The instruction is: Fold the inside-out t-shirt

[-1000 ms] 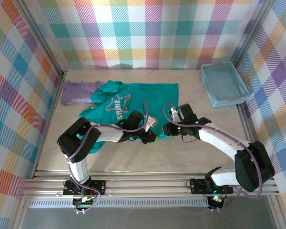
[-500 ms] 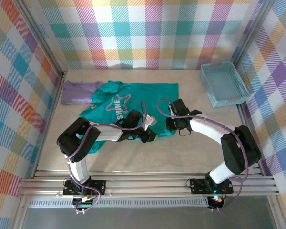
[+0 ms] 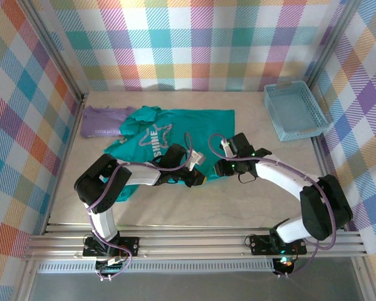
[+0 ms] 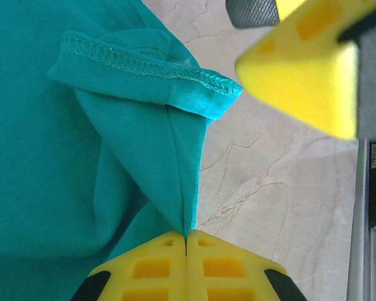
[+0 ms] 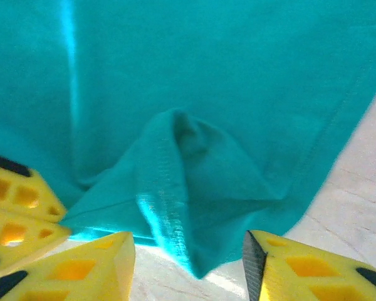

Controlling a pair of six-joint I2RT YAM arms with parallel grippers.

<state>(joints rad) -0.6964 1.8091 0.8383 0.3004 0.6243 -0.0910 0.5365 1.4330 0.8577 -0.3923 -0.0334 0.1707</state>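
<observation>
Left gripper (image 4: 187, 239): fingers clenched tight on a fold of the teal t-shirt (image 4: 44, 138), near its stitched hem.
Right gripper (image 5: 188, 251): fingers parted, straddling a raised hem corner without gripping it.

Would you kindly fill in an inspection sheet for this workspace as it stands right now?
Surface: pale marbled table; no spills seen.
Job's things: teal t-shirt lies spread out with its print showing, bunched at its left side; a corner of its near hem is pulled up into a fold.
Clutter: lavender garment at the far left beside the shirt; light blue basket at the far right, apart from the shirt.
Grippers: left gripper shut on the t-shirt's edge; right gripper open, one finger on either side of the raised hem fold.
Cables: purple cables run along both arms and loop above the wrists.
Surroundings: checked walls; metal rail at the near edge.
</observation>
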